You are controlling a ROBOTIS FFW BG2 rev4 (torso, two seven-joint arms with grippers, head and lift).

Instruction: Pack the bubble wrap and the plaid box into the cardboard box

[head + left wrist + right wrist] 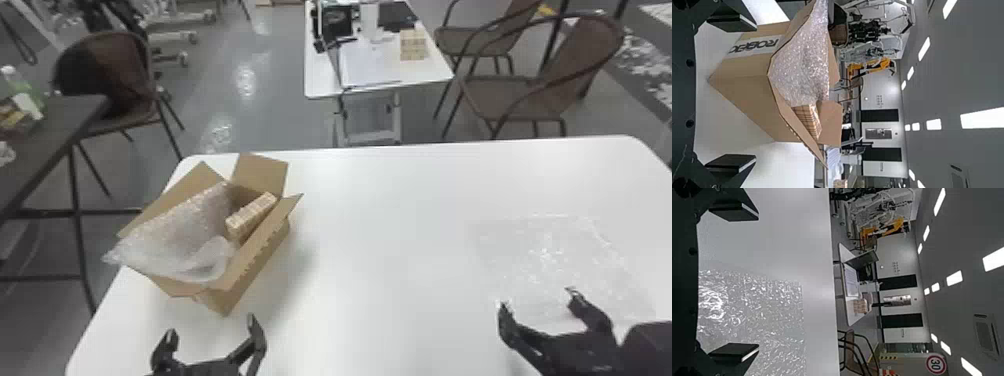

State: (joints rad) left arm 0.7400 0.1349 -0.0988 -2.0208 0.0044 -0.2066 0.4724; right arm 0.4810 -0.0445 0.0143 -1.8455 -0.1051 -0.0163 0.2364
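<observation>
In the head view my left gripper (212,332) stands open in front of the cardboard box (262,255), holding nothing. A bubble wrap sheet (185,230) lies in the box and hangs over its near left edge; the plaid box (250,215) rests inside beside it, tilted. My right gripper (540,297), open, is over the near part of a flat bubble wrap sheet (555,255) on the table. The left wrist view has the left gripper (752,94) open before the cardboard box (750,94). In the right wrist view the right gripper (756,282) is empty, with the flat sheet (766,321) beyond.
The white table (390,200) has its left edge just beside the cardboard box, whose flaps stand open and spread outward. Behind it stand a smaller table (325,85) with things on it and several brown chairs (530,95). A dark table (65,120) is at the left.
</observation>
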